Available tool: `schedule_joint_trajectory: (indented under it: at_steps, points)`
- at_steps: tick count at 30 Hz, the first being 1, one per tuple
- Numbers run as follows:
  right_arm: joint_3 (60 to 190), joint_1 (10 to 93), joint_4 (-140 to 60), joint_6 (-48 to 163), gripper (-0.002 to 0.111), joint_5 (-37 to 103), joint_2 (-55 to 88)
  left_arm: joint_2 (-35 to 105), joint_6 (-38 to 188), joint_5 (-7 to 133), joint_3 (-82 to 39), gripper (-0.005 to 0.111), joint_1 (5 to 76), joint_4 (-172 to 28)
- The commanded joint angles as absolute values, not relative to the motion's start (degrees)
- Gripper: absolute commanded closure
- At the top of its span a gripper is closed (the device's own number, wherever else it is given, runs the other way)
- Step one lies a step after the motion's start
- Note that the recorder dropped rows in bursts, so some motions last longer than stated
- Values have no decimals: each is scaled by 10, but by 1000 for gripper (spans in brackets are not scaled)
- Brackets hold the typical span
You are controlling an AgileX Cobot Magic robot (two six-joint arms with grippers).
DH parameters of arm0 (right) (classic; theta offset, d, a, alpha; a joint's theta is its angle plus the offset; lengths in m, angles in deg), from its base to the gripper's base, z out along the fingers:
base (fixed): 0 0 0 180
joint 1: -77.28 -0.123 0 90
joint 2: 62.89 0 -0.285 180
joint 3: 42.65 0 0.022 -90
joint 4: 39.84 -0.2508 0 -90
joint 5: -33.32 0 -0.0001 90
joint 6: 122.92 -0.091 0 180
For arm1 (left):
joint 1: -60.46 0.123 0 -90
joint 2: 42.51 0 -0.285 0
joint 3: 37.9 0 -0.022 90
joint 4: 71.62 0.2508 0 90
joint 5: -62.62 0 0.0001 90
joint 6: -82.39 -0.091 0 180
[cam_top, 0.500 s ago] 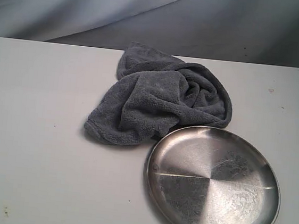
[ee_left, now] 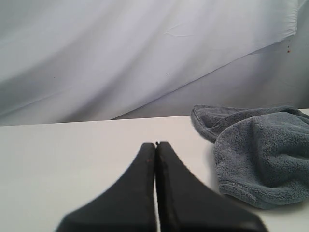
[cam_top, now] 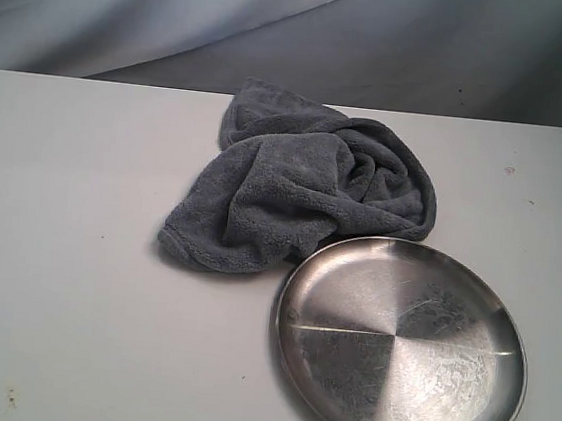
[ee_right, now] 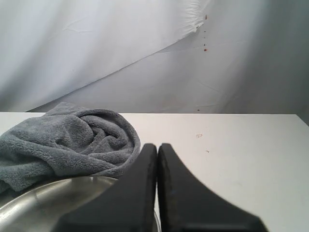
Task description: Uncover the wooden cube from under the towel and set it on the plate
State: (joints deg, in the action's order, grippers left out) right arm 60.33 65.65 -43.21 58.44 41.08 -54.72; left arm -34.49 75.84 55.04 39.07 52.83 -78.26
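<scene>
The dark grey towel [cam_top: 298, 187] lies bunched in a heap at the middle of the white table, and its front edge touches the plate. The round steel plate [cam_top: 400, 344] sits at the front right with nothing on it. No wooden cube shows in any view. Neither arm appears in the exterior view. My left gripper [ee_left: 155, 144] is shut and holds nothing, with the towel [ee_left: 260, 154] well ahead of it to the right. Shut and holding nothing too, my right gripper [ee_right: 157, 145] points level, well above table height, the plate and towel [ee_right: 67, 140] ahead to its left.
A pale draped cloth backdrop [cam_top: 181, 9] hangs behind the table's far edge. Bare white tabletop [cam_top: 53, 277] spreads to the left of the towel and plate. Small dark specks mark the table at the right [cam_top: 509, 170].
</scene>
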Motion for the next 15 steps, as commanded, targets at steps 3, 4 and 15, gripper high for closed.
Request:
schedule_joint_trajectory:
  at_steps: [3,4,15]
  points:
    - [601,659,-635,551,108,376,-551,-347,760,551,393,107,526,-784]
    - [608,659,-650,553,108,398,-551,-347,760,551,393,107,526,-784]
    - [797,659,-815,787,108,651,-346,-347,760,551,393,107,526,-784]
